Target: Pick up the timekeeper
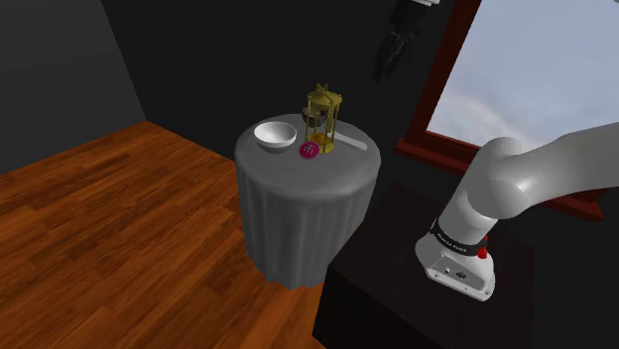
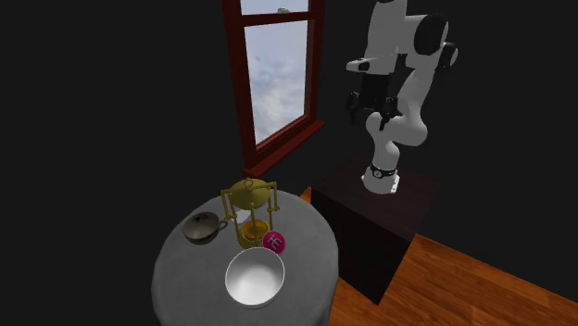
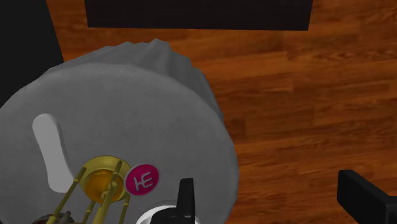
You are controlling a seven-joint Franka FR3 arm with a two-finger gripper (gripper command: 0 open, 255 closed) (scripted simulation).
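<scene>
From the shoulder view's left, the grey-draped table (image 1: 298,203) carried a white bowl (image 1: 275,136). Just right of the bowl, on the near side, lay a pink disc (image 1: 309,150). The hourglass (image 1: 324,117), the timekeeper here, rose close behind the disc. It stood in a brass-coloured frame near the table's middle, its long axis straight up. A pale flat strip (image 1: 354,145) lay to its right.

Further right and far higher, the gripper (image 1: 385,61) hung by the window, well apart from everything on the table.

Through the wrist camera the gripper (image 3: 277,200) had its black fingers (image 3: 186,198) spread wide with only floorboards, the table's grey edge and a bit of the bowl's rim between them. The hourglass (image 3: 102,184) sat outside that gap, beyond the finger nearest the disc (image 3: 142,180).

From across the room the hourglass (image 2: 248,213) stood between a small dark pot (image 2: 201,227) and the disc, with the gripper (image 2: 369,109) up beside the window frame.

I judged that the hand would need to travel down and across toward the table's middle. With the piece standing upright, a grasp across its frame looked the likeliest approach.
</scene>
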